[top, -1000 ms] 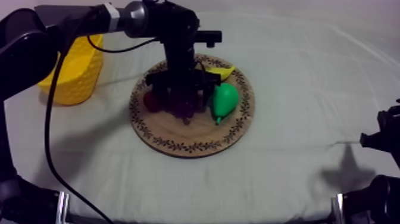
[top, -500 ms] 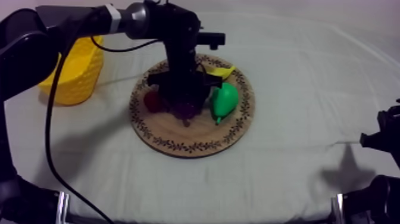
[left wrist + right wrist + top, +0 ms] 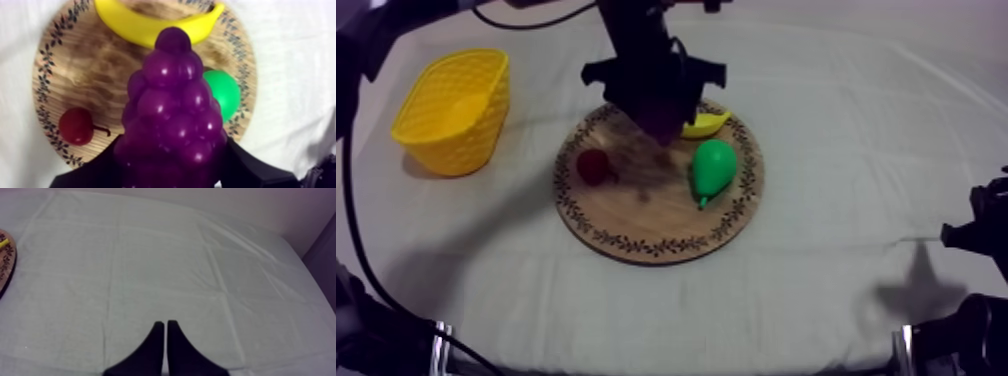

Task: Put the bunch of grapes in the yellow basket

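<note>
Grapes (image 3: 661,118) now hang in the left claw (image 3: 656,95), clear of the board (image 3: 646,215); a second ago they lay on it between the red fruit (image 3: 594,167) and the pear (image 3: 713,168), with the claw down over them. The arm has since risen, and the claw sits at the upper middle of the top view, above the board's far edge. In the left wrist view the bunch (image 3: 172,115) is pinched between the two black fingers, tip pointing away, with the banana (image 3: 150,25), pear (image 3: 222,92) and red fruit (image 3: 75,125) on the board (image 3: 100,65) beneath. The pick looks done, so what remains is the carry to the basket (image 3: 456,145) at the upper left of the frame, well apart from the board, and then the release. The bunch looks bumpy and glossy, so a slip during the swing seems possible. The right claw (image 3: 166,325) is closed to a narrow wedge on nothing, over bare cloth on the bench (image 3: 150,263), idle. No brand, label or writing can be read anywhere; the board's rim carries only a leaf pattern.
</note>
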Robot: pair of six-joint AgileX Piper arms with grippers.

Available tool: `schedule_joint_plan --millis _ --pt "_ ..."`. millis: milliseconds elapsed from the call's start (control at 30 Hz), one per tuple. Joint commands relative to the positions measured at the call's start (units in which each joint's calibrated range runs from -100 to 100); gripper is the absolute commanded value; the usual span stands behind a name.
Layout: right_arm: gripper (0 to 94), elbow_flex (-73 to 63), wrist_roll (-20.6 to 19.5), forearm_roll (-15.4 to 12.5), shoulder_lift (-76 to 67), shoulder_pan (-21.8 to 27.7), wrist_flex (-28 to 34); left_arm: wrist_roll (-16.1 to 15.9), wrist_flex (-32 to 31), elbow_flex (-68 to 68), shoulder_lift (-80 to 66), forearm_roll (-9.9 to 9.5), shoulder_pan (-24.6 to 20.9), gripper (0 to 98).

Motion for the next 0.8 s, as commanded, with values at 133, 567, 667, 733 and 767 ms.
schedule_joint_plan --millis 133,567,667,733,767 --pt "0.3 -0.05 0.02 -0.01 0.01 0.01 -0.02 -1.08 2.86 -2.17 -5.03 -1.02 -1.38 39.1" --pt "0.3 -0.05 0.02 -0.01 0.01 0.01 -0.02 -5.58 3.29 4.31 -10.01 -3.93 -13.73 40.5" --pt "0.3 -0.05 0.02 -0.01 0.01 0.01 -0.02 -6.92 3.20 5.91 -10.92 -4.20 -17.89 40.5" --pt "0.3 -0.05 0.02 -0.01 0.01 0.01 -0.02 -7.70 3.17 6.88 -11.28 -4.47 -20.62 40.6" --pt "0.3 -0.05 0.02 -0.01 0.01 0.01 -0.02 -8.05 3.16 7.34 -11.36 -4.61 -21.94 40.6"
